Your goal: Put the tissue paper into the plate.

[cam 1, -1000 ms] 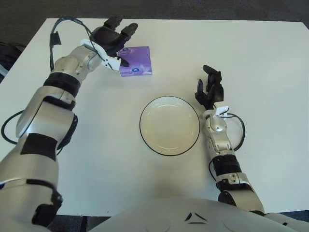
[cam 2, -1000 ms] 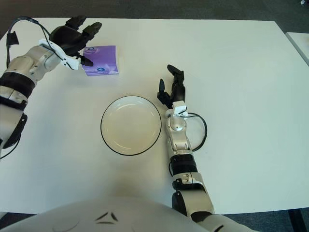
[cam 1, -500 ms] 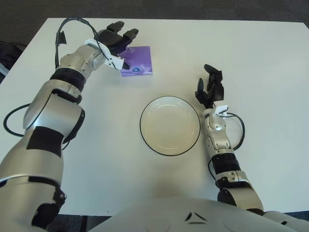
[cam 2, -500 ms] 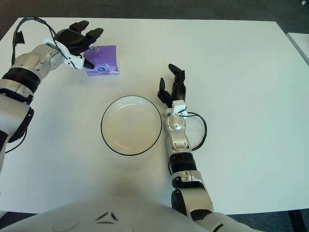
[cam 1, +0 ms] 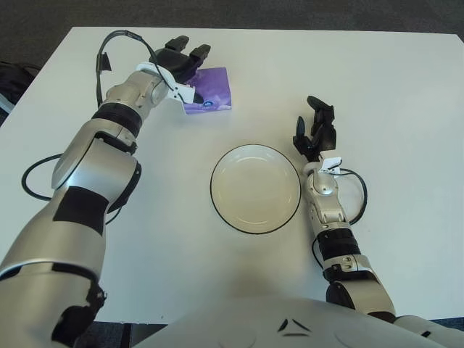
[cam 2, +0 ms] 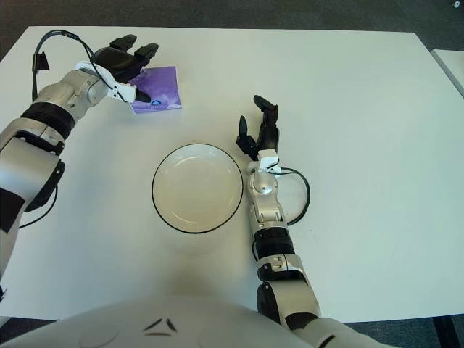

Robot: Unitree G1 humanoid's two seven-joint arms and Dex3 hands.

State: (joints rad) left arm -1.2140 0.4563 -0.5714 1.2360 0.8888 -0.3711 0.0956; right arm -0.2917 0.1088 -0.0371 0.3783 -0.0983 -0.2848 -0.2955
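While the left hand (cam 1: 180, 64) spreads its fingers over the purple tissue pack's (cam 1: 210, 98) left edge, holding nothing, presumably lining up a grasp; pack flat on white worktop (cam 1: 391, 87), apart from empty black-rimmed plate (cam 1: 255, 188); right hand (cam 1: 316, 135) idle, relaxed, beside plate; versus earlier: left hand advanced farther over pack

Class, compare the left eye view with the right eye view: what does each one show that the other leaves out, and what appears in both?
Only the left eye view shows a dark object beyond the table's left edge. Only the right eye view shows a pale surface at the far right edge. Both show the white table, the empty plate, the purple tissue pack with the left hand open over its left side, and the right hand resting open right of the plate.
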